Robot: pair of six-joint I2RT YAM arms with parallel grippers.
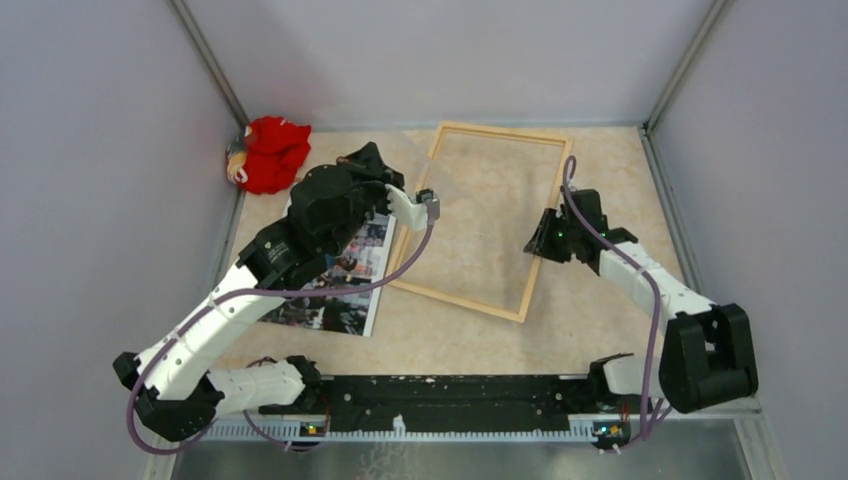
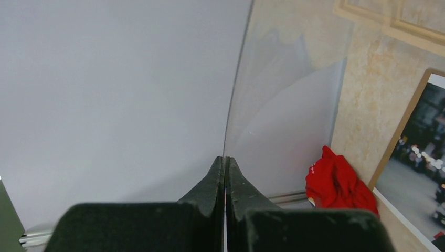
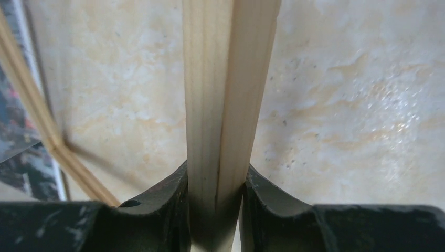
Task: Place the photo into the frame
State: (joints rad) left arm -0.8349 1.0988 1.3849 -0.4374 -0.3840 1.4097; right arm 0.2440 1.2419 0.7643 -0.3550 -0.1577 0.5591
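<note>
Light-wood frame (image 1: 455,300) sits at the centre of the beige marble-pattern table (image 1: 610,165), turned at a slight angle to the table edges. Its opening shows bare table surface.

Right gripper (image 1: 545,240): positioned at the right long rail of the frame, about midway along it. In the right wrist view the right gripper (image 3: 215,168) has one finger (image 3: 170,194) against each side of the rail, so the jaws are clamped on the frame (image 3: 223,94). The rail is raised off the table.

Left gripper (image 1: 430,205): positioned over the left long rail of the frame. In the left wrist view the left gripper (image 2: 224,160) has its jaws fully pressed together on the edge of a thin clear pane (image 2: 286,105). The pane hangs down from the fingertips, curves slightly and is apart from the frame.

Photo (image 1: 345,300): lies print side up on the table, just left of the frame and partly under the left arm. Neither gripper touches it.

Red cloth item (image 1: 272,150): rests in the far left corner of the table, well apart from the frame.
</note>
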